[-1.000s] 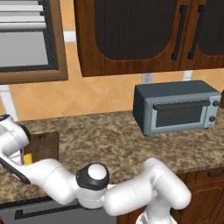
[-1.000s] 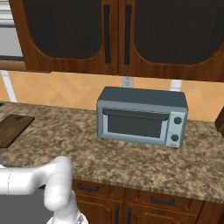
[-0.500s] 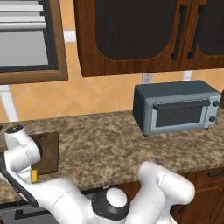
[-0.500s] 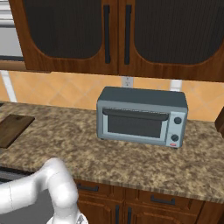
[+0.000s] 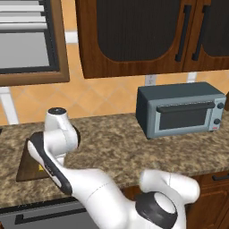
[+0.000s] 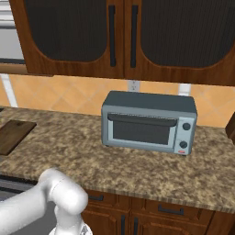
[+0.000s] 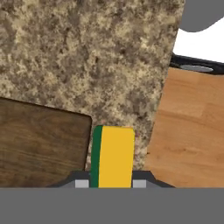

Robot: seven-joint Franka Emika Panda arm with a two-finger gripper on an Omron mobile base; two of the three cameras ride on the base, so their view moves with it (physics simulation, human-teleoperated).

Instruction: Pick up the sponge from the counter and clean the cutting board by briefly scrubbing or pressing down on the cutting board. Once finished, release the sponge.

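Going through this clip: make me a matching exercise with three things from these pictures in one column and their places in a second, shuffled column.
Things:
1. small green-and-yellow rectangular sponge
2. flat dark brown wooden cutting board
3. grey-blue toaster oven

Places:
A. standing on the speckled granite counter below the dark wood cabinets
B. between the fingertips of the gripper
C. lying flat on the counter, beside the sponge

Pairs: 1-B, 2-C, 3-A

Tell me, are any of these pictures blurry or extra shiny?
Hand view: the sponge and cutting board edges look a bit soft, no glare on the counter. Left base view: even light, a faint sheen on the toaster oven top. Right base view: clear, with a soft shadow under the cabinets.
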